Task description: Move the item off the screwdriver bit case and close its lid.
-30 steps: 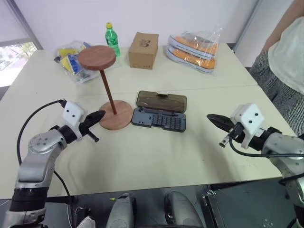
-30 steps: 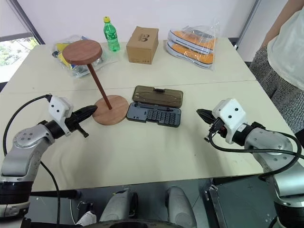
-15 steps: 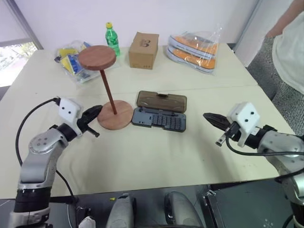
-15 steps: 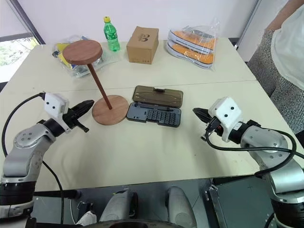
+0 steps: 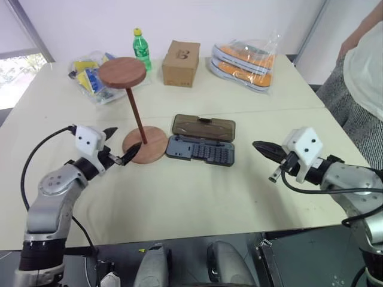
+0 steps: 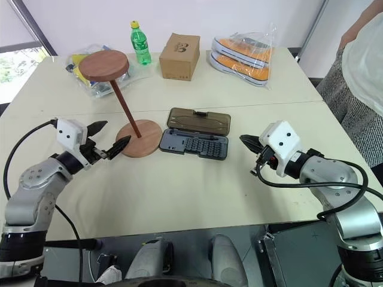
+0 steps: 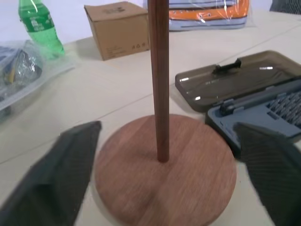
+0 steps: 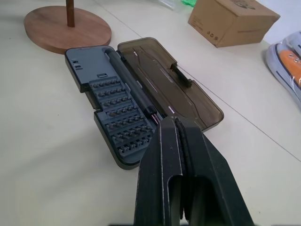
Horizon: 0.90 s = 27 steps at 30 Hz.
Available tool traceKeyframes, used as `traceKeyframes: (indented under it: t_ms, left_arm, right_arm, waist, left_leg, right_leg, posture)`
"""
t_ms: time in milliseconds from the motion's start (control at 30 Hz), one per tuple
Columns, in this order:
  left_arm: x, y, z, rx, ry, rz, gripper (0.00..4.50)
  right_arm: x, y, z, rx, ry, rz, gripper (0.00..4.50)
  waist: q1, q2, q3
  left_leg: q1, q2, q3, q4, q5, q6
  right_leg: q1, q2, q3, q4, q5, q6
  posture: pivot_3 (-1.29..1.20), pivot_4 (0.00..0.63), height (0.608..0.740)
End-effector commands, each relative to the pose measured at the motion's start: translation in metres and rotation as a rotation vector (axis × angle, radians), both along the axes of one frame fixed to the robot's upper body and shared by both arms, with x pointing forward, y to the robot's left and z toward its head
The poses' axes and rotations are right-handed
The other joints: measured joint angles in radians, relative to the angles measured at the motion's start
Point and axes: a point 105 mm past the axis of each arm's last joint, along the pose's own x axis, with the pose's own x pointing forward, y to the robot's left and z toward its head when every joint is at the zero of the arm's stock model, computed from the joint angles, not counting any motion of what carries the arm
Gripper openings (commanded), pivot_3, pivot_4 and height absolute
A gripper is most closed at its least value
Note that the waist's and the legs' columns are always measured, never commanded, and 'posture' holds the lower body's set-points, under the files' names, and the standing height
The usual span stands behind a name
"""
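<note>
Lighting: bright, even, diffuse. Daylight enters through a window (image 5: pixel 15 75) far to the left gripper's (image 5: pixel 124 145) outer side; panes overexposed.

Shadows: soft and faint. Thin dark rim under the screwdriver bit case (image 5: pixel 200 149), just ahead of the right gripper (image 5: pixel 261 146).

Glare: small white highlights on the lid (image 7: pixel 237 77) and on the plastic bag (image 5: pixel 248 57) far beyond both grippers.

Focus: head views sharp throughout. Left wrist view: own fingers (image 7: pixel 56 181) strongly blurred, stand base (image 7: pixel 164 172) between them slightly soft. Right wrist view: fingers (image 8: pixel 188 181) fairly crisp, background box (image 8: pixel 233 21) mildly soft.

Distortion: table edges bow slightly in head views.
</note>
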Motion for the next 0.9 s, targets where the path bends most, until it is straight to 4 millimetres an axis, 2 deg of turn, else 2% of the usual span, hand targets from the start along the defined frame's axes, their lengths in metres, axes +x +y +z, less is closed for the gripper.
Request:
traceKeyframes:
  t_ms: [33,167,367,600,700,867,900]
  left_arm:
    - [0.005,0.000,0.017,-0.049,-0.071,0.030,4.46]
    - [0.025,-0.018,0.021,-0.125,-0.096,0.052,4.46]
    - [0.039,-0.034,0.020,-0.134,-0.115,0.043,4.46]
    - [0.046,-0.037,0.015,-0.111,-0.124,0.045,4.46]
    - [0.048,-0.037,0.014,-0.104,-0.131,0.047,3.61]
    - [0.051,-0.038,0.012,-0.105,-0.140,0.055,1.05]
    - [0.051,-0.038,0.013,-0.106,-0.144,0.061,0.65]
  right_arm:
    - [0.000,0.000,0.011,-0.010,-0.051,0.008,0.00]
    - [-0.001,0.001,0.010,-0.018,-0.050,0.013,0.00]
    - [-0.001,0.002,0.011,-0.026,-0.058,0.011,0.00]
    - [-0.004,0.003,0.009,-0.024,-0.064,-0.004,0.00]
    - [-0.004,0.003,0.008,-0.024,-0.064,-0.008,0.00]
    - [-0.004,0.004,0.007,-0.024,-0.067,-0.012,0.00]
    - [-0.004,0.004,0.007,-0.024,-0.067,-0.012,0.00]
  waist:
    - [0.001,0.000,0.000]
    - [0.006,-0.001,0.000]
    - [-0.002,-0.001,0.000]
    - [0.001,-0.001,0.000]
    - [0.001,-0.001,0.000]
    - [0.002,-0.001,0.000]
    - [0.002,-0.001,0.000]
  left_leg:
    - [0.000,0.000,0.000,0.000,0.000,0.000]
    - [0.000,0.000,0.000,0.001,0.000,0.000]
    - [0.000,-0.001,0.000,0.001,0.000,0.000]
    - [0.000,-0.001,0.000,0.001,0.000,0.000]
    - [0.000,-0.001,0.000,0.001,0.000,0.000]
    - [0.000,-0.001,0.000,0.001,0.000,0.000]
    - [0.000,-0.001,0.000,0.001,0.000,0.000]
  right_leg:
    - [0.000,0.000,0.000,0.000,0.000,0.000]
    - [0.000,0.000,0.000,0.000,0.000,0.000]
    - [0.000,0.000,0.000,0.000,0.000,0.001]
    - [0.000,0.000,0.000,0.000,0.000,0.001]
    - [0.000,0.000,0.000,0.000,0.000,0.001]
    - [0.000,0.000,0.000,0.000,0.000,0.001]
    - [0.000,0.000,0.000,0.000,0.000,0.001]
  posture:
    - [0.00,0.150,0.740]
    - [0.00,0.150,0.740]
    - [0.00,0.150,0.740]
    - [0.00,0.150,0.740]
    - [0.00,0.150,0.740]
    - [0.00,0.150,0.740]
    - [0.00,0.150,0.740]
